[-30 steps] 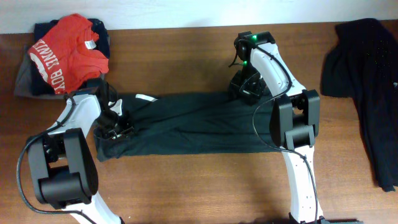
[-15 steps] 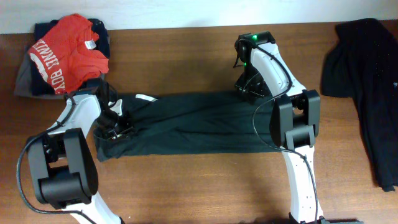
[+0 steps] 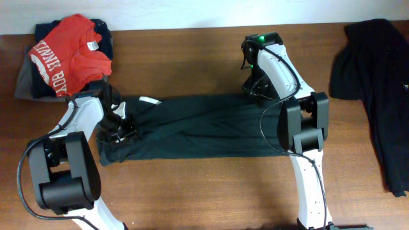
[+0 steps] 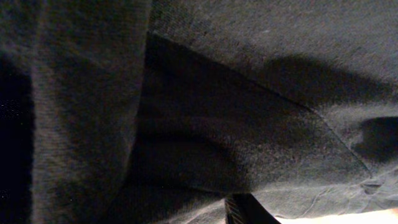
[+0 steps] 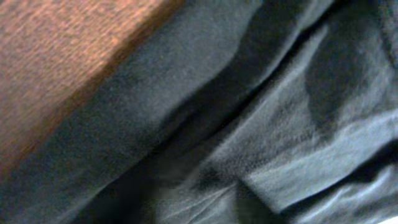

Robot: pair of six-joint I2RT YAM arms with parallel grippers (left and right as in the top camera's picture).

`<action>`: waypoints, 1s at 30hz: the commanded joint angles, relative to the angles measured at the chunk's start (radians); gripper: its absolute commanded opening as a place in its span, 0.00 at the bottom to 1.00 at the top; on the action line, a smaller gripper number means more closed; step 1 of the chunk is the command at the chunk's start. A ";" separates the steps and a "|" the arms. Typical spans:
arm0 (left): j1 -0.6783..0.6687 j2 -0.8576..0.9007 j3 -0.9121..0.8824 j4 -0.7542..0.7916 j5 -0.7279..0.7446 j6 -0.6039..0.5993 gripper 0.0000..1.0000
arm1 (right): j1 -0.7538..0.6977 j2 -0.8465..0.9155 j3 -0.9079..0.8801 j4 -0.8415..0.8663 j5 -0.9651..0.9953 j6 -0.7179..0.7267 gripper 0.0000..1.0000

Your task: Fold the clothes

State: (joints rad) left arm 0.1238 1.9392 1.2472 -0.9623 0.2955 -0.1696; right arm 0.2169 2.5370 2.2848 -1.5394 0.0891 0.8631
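The black T-shirt [image 3: 192,128] lies mid-table as a long, narrow band, several layers thick, with no chest lettering showing and a small white neck label [image 3: 151,100] peeping out near its left end. That shape suggests the lengthwise folds are in. What seems left is to bring the ends across, make a compact packet and smooth the creases that run along the band.

The left gripper [image 3: 120,131] is down on the shirt's left end. Its wrist view is filled with dark cloth, so I cannot tell whether its jaws are spread or pinching fabric. The right gripper [image 3: 257,89] sits at the shirt's far right corner. Its wrist view shows only rumpled folds and a wedge of wood, so its jaws cannot be read either.

The table [image 3: 192,57] is brown wood with visible grain, bare around the shirt. Beyond the shirt's left end a red tee [image 3: 70,54] with white lettering is heaped on darker clothes. Well to the shirt's right, another dark garment [image 3: 377,96] sprawls at the table's edge. A pale wall [image 3: 192,13] runs behind the table's far side.
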 commanded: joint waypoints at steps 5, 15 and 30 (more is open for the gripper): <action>0.006 -0.008 -0.006 0.006 -0.012 0.002 0.29 | -0.003 -0.012 -0.007 0.042 0.013 0.018 0.61; 0.005 -0.008 -0.006 0.000 -0.011 0.003 0.28 | -0.003 -0.011 -0.023 0.082 0.013 0.018 0.60; 0.006 -0.008 -0.006 0.001 -0.012 0.003 0.28 | -0.022 -0.014 -0.095 0.088 0.048 0.071 0.36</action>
State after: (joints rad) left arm 0.1238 1.9392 1.2472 -0.9607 0.2955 -0.1696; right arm 0.2153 2.5282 2.2082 -1.4414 0.0895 0.8970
